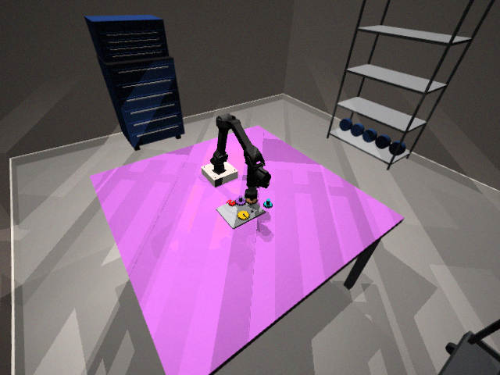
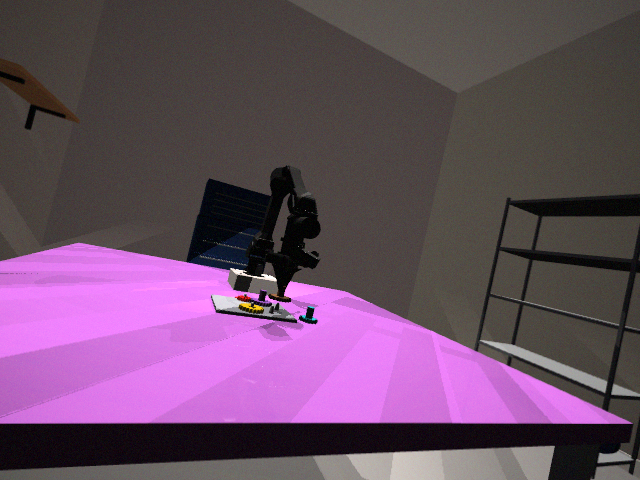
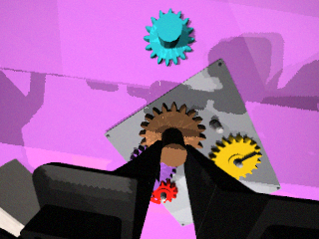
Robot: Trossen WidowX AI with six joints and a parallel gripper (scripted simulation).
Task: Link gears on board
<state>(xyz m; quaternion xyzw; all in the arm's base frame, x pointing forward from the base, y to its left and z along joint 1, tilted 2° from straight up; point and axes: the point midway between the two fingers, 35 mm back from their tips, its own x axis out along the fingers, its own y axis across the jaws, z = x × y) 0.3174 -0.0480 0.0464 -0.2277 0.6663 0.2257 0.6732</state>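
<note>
Now, top view: magenta table (image 1: 194,258), blue drawer cabinet upper left, shelf rack upper right; grey board (image 1: 228,212) (image 2: 224,304) (image 3: 199,95) at centre.
Exterior view: brown gear (image 2: 279,297) (image 3: 171,121) looks level, its handle's long axis hidden.
Wrist view: gripper (image 1: 251,198) (image 2: 281,294) (image 3: 172,146) nearly closed, gripping the brown gear's handle at centre; purple gear (image 1: 241,200) (image 2: 261,301) (image 3: 168,171) partly covered.

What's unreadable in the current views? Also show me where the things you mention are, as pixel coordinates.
- Underside of the brown gear (image 1: 252,201) (image 2: 279,298) (image 3: 171,119): hidden by its own body in the wrist view; whether a peg is below, unclear.
- Purple gear's (image 1: 241,201) (image 2: 261,302) (image 3: 167,171) full rim: covered by the black gripper (image 1: 251,198) (image 2: 281,295) (image 3: 172,146) and brown gear, wrist view.
- Red gear (image 1: 230,202) (image 2: 243,298) (image 3: 166,192) teeth contact: too small, top view.
</note>
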